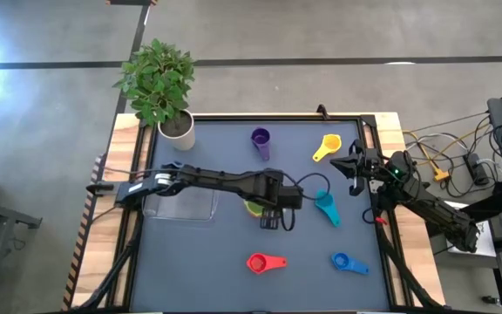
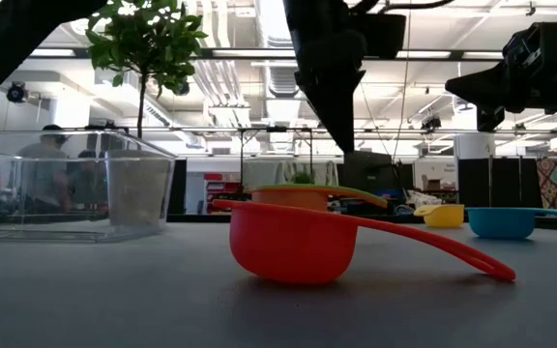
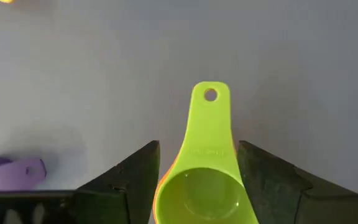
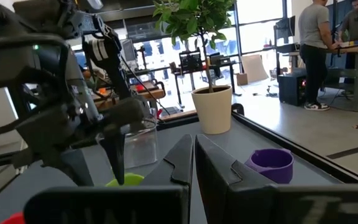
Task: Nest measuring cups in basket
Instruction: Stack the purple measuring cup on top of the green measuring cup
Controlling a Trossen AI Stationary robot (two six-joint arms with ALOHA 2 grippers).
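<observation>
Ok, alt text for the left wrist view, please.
A green measuring cup sits on an orange cup between the left gripper's open dark fingers, its handle pointing away across the grey table. A purple cup lies off to one side.

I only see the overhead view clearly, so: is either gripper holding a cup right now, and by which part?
Nothing is held. The left gripper stands open astride the green cup, fingers clear of it. The right gripper is shut on nothing.
</observation>
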